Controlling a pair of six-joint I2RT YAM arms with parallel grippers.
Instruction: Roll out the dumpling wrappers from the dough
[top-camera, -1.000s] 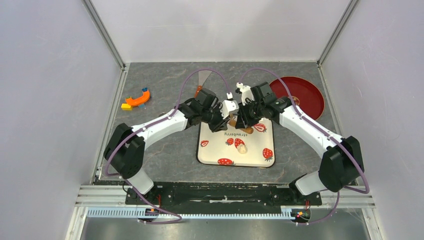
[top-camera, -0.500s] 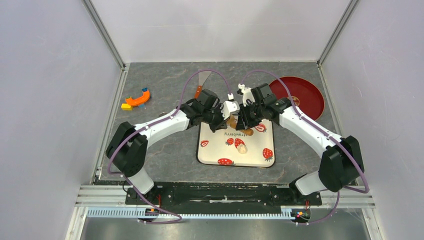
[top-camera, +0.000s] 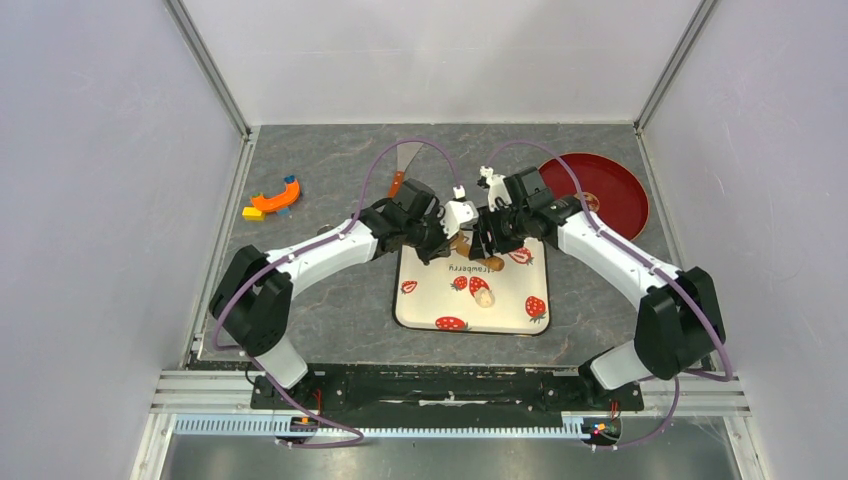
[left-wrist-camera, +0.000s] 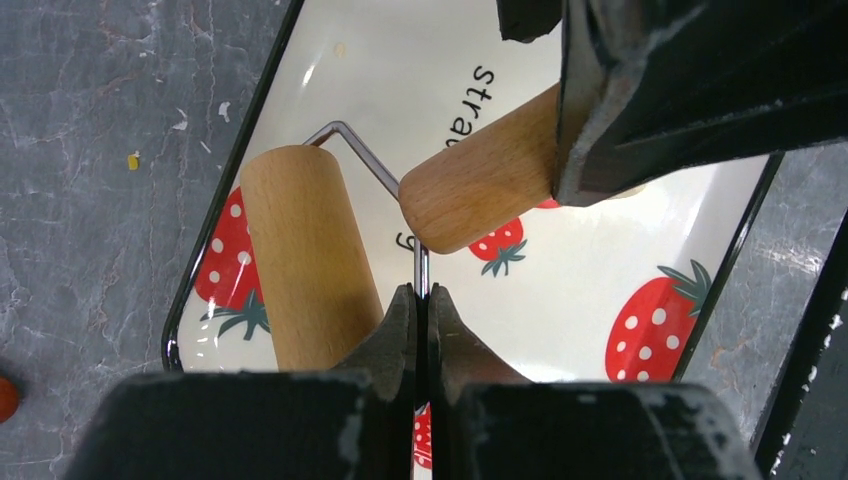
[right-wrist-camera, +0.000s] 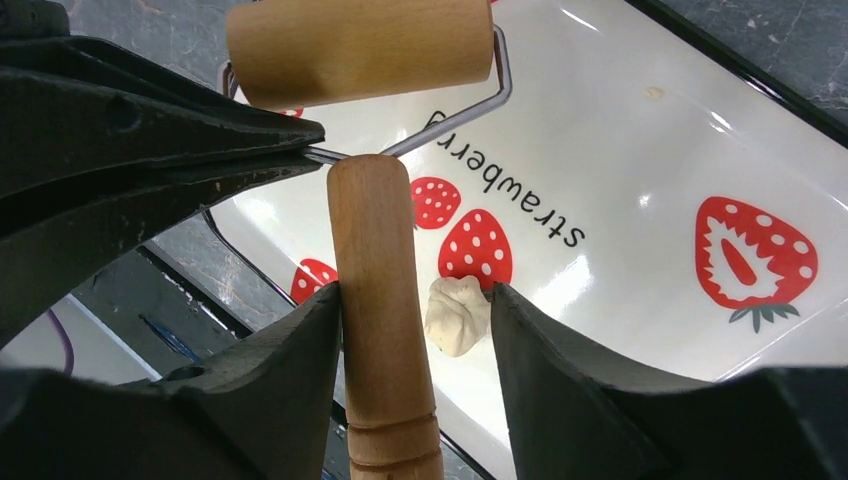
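Note:
A small pale dough lump (top-camera: 483, 296) lies on the strawberry-print tray (top-camera: 510, 312), also in the right wrist view (right-wrist-camera: 458, 315). No flattened wrappers show. A wooden roller with a cylinder (left-wrist-camera: 305, 255), a wire frame (left-wrist-camera: 421, 270) and a wooden handle (left-wrist-camera: 480, 190) hangs over the tray's far part. My left gripper (left-wrist-camera: 421, 292) is shut on the wire frame. My right gripper (right-wrist-camera: 415, 290) is open around the handle (right-wrist-camera: 380, 300): one finger touches it, the other stands apart. In the top view the left gripper (top-camera: 447, 243) and right gripper (top-camera: 480, 243) meet over the tray.
A red plate (top-camera: 595, 190) lies at the back right. An orange tool (top-camera: 275, 198) lies at the back left. A scraper with an orange handle (top-camera: 405, 160) lies behind the grippers. Grey walls enclose the table on three sides.
Both grippers shifted very slightly over the tray's far edge with the roller between them. The dough has not moved.

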